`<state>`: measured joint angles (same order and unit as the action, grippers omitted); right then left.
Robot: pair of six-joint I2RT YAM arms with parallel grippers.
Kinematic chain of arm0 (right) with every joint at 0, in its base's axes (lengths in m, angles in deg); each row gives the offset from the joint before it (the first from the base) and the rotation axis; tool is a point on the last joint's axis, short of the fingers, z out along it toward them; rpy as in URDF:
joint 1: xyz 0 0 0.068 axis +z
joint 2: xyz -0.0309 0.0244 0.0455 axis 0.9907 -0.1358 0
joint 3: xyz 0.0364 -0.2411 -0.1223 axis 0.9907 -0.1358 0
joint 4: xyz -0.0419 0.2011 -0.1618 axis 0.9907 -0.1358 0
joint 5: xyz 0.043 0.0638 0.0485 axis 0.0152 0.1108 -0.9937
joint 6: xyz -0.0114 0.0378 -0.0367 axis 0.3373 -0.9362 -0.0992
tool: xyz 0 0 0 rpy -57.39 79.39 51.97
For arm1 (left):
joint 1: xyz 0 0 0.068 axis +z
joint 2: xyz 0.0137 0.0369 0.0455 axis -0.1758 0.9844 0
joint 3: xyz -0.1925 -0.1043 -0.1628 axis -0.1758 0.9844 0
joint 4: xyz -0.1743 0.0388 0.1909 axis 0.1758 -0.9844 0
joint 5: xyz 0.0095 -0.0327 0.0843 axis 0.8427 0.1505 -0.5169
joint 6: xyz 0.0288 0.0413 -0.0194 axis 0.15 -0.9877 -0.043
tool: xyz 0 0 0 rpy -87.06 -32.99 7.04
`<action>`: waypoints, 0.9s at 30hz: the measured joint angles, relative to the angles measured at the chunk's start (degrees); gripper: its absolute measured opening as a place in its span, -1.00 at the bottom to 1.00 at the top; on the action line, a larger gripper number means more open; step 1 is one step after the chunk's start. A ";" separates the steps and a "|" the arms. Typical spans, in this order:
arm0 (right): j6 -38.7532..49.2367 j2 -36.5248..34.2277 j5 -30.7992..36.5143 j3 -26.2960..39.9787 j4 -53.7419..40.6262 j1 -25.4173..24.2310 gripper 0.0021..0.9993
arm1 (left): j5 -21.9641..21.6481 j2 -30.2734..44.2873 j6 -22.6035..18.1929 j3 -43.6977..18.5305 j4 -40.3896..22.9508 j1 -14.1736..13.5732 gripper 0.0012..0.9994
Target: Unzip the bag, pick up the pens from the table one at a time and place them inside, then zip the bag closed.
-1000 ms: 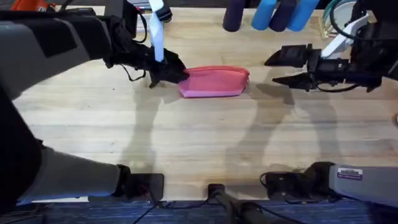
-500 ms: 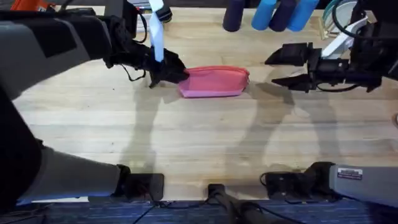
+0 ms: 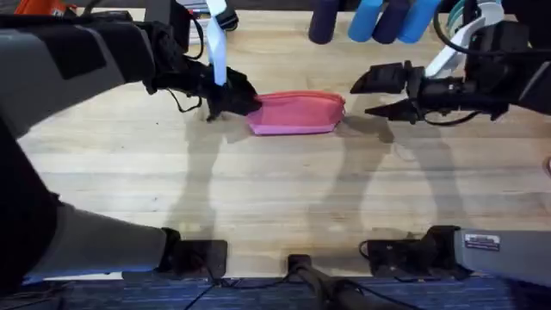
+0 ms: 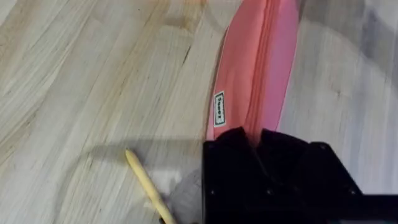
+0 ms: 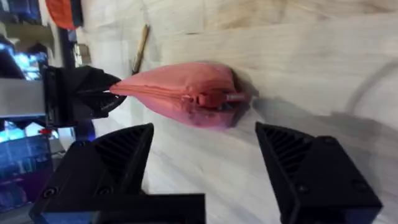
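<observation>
Underneath, pale plank-grained table [image 3: 284, 189], pink bag [image 3: 297, 114].

- The right arm's black two-finger gripper [image 3: 360, 95] has slid leftward across the light wooden plank table [image 3: 275, 189], closing in on the oblong pink fabric pencil pouch [image 3: 297, 113]. A second ago its fingertips sat well apart from the pouch's right end; now they are just beside it, not touching.
- Its jaws are as wide apart as before, one finger on either side of the pouch's end as seen from the right wrist.
- The gripper's shadow on the table has shifted left with it and now lies against the pouch's right end.
- The black cable looped above that arm's wrist has swung left too.
</observation>
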<state>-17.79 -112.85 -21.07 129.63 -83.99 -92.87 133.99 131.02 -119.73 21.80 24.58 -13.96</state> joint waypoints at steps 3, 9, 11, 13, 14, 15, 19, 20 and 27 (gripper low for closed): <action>-0.02 0.00 0.52 0.00 1.99 1.19 0.99 | 0.00 0.00 0.00 0.00 0.00 0.00 -0.92; -1.80 -1.21 0.79 0.13 4.13 2.56 1.00 | 0.00 0.00 0.00 0.00 0.00 0.00 -0.92; -2.92 -2.35 0.79 0.17 4.32 2.68 1.00 | 0.00 0.00 0.00 0.00 0.00 0.00 -0.92; -4.02 -3.49 0.79 0.17 4.35 2.68 1.00 | 0.00 0.00 0.00 0.00 0.00 0.00 -0.92; -4.57 -4.05 0.78 0.17 4.37 2.68 0.99 | 0.00 0.00 0.00 0.00 0.00 0.00 -0.92; -5.09 -4.55 0.77 0.17 4.36 2.68 0.99 | 0.00 0.00 0.00 0.00 0.00 0.00 -0.92; -6.49 -5.91 0.77 0.17 4.71 3.06 0.99 | 0.00 0.00 0.00 0.00 0.00 0.00 -0.92; -6.87 -6.21 0.77 0.17 5.03 3.36 0.99 | 0.00 0.00 0.00 0.00 0.00 0.00 -0.92; -8.85 -7.87 0.76 0.17 7.26 5.73 0.99 | 0.00 0.00 0.00 0.00 0.00 0.00 -0.92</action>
<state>-26.64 -120.73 -20.30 129.80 -76.73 -87.13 133.99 131.02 -119.73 21.80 24.58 -13.96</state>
